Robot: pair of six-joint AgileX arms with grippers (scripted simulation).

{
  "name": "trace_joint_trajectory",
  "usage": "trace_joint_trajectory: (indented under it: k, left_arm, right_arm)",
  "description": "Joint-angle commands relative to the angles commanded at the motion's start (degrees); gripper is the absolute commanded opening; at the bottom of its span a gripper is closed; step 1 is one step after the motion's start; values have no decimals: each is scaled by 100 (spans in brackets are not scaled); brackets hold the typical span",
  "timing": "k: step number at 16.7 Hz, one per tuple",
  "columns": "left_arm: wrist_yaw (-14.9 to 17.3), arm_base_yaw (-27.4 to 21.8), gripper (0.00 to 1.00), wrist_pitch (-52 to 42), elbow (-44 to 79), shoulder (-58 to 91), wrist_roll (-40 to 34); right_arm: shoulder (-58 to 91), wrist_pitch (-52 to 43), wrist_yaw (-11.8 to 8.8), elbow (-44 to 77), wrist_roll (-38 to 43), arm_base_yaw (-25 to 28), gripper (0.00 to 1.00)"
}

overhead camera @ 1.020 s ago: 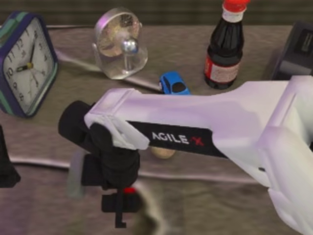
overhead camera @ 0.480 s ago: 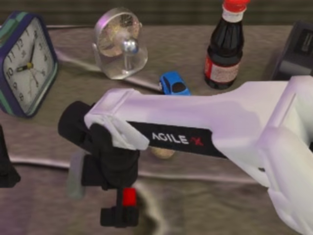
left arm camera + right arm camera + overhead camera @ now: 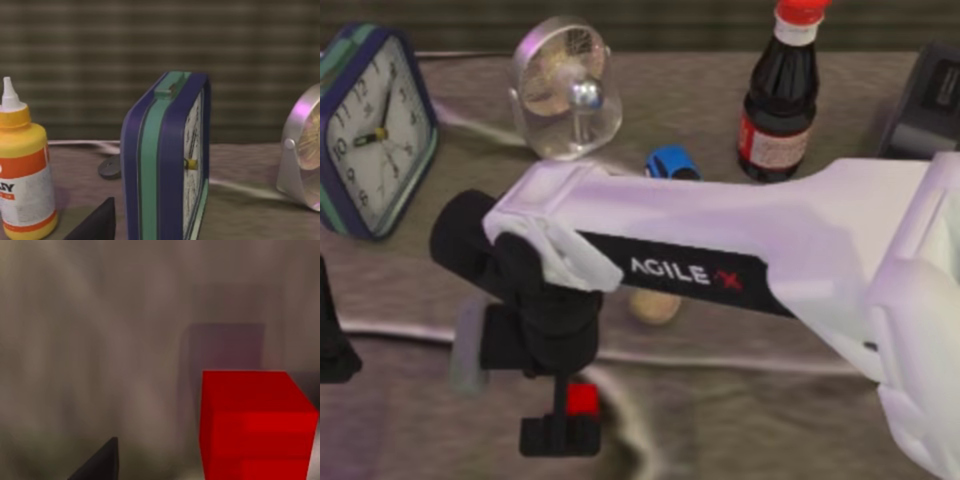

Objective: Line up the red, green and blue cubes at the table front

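Observation:
The red cube (image 3: 583, 400) rests on the grey-brown cloth of the table (image 3: 740, 420) near the front, left of centre. My right gripper (image 3: 560, 437) hangs over it, open, with the cube beside its black stem and held by nothing. In the right wrist view the red cube (image 3: 255, 425) stands on the cloth with its shadow behind it, and one dark fingertip (image 3: 102, 462) shows apart from it. The green and blue cubes are out of view. My left gripper (image 3: 330, 345) stays parked at the left edge.
At the back stand a blue-and-green alarm clock (image 3: 370, 130), a small clear fan (image 3: 565, 90), a blue toy car (image 3: 670, 160), a dark sauce bottle (image 3: 780, 100) and a black box (image 3: 925, 100). A tan round object (image 3: 653, 305) lies under my right arm. A yellow glue bottle (image 3: 22, 170) stands by the clock.
My right gripper opened and let go of the red cube, which now shows in full. The right arm has since shifted a little to the left and up.

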Motion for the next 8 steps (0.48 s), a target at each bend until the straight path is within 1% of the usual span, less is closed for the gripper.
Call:
trace_joint_trajectory:
  k: [4,8]
  left_arm:
    - [0,0,100,0,0,0,0]
    - [0,0,100,0,0,0,0]
  right_arm:
    - [-216,-804,-6,541,-9,10,100]
    - [-269,-910,-5,630,-11,9,100]
